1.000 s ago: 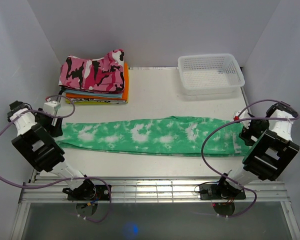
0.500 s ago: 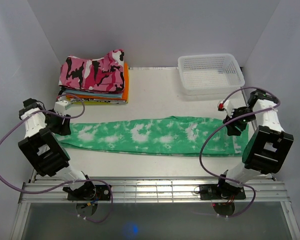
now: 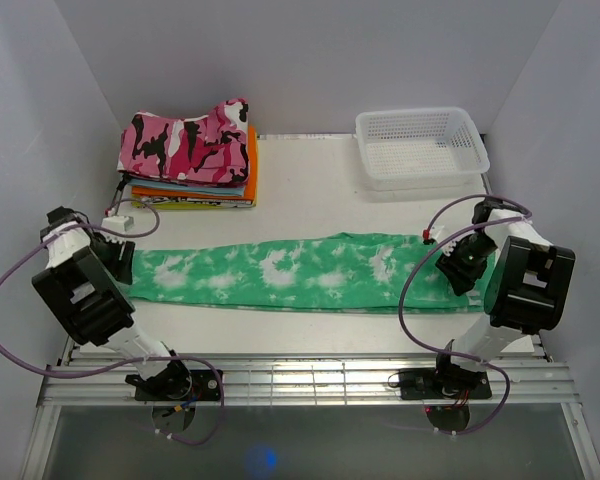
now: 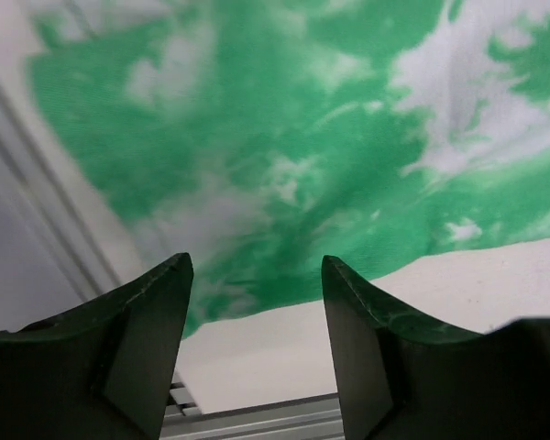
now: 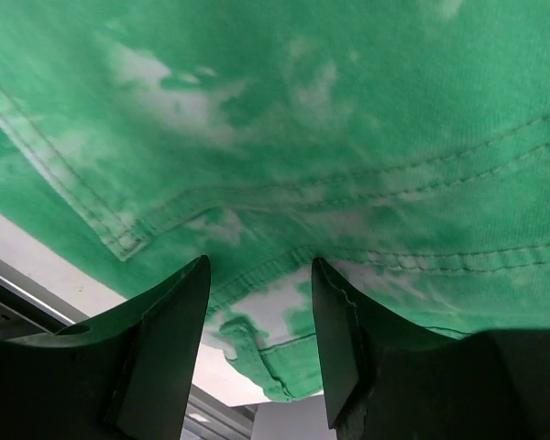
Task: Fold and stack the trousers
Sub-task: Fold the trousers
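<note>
The trousers, mint green with white blotches, lie flat in a long strip across the table. My left gripper hovers over their left end. In the left wrist view its jaws stand open above the cloth's near edge and bare table, with nothing between them. My right gripper is over the right end, at the waist. Its jaws are open, and the stitched waistband lies just beyond the fingertips. I see no cloth pinched.
A stack of folded clothes with a pink camouflage garment on top sits at the back left. A white mesh basket stands at the back right. A metal rail runs along the near table edge. Walls close in both sides.
Both arms have swung inward and down over the trousers' two ends. Both pairs of jaws have narrowed from wide open. The trousers have not moved, except that their left end has shifted slightly toward the near edge.
</note>
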Available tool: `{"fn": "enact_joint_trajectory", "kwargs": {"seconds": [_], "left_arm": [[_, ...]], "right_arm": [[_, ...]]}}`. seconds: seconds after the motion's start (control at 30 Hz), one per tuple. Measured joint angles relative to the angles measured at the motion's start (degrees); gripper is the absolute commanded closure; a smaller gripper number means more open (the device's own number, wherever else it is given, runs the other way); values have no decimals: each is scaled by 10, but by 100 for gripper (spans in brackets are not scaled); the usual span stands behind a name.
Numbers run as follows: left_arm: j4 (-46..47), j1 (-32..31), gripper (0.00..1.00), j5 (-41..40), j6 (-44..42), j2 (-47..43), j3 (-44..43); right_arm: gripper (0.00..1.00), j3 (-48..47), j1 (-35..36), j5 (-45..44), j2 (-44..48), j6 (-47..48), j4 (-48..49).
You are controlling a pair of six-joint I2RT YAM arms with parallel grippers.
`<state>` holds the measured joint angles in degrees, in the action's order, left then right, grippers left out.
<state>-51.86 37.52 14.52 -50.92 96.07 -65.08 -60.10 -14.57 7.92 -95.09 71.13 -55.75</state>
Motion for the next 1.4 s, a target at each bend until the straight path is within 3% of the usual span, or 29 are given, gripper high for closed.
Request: {"fn": "enact_joint_trajectory", "kwargs": {"seconds": [0.33,0.63,0.97,1.0,1.1,1.4], "left_arm": [[20,2,40,13,81,47,-190],[16,-2,47,16,113,151,-179],[26,-20,81,36,125,152,-178],[27,-23,90,39,125,152,-178],[28,-29,99,44,125,152,-178],[41,-32,100,41,117,150,-178]], "right_arm": [[46,-49,-1,-33,-42,-13,-14],[46,-116,-3,-28,-49,-23,-32],[46,-116,-3,-29,-49,-24,-42],[46,-116,-3,-29,-49,-24,-42],[46,-116,-3,-31,-49,-24,-41],[47,-111,-3,-31,-49,-24,-41]]}}
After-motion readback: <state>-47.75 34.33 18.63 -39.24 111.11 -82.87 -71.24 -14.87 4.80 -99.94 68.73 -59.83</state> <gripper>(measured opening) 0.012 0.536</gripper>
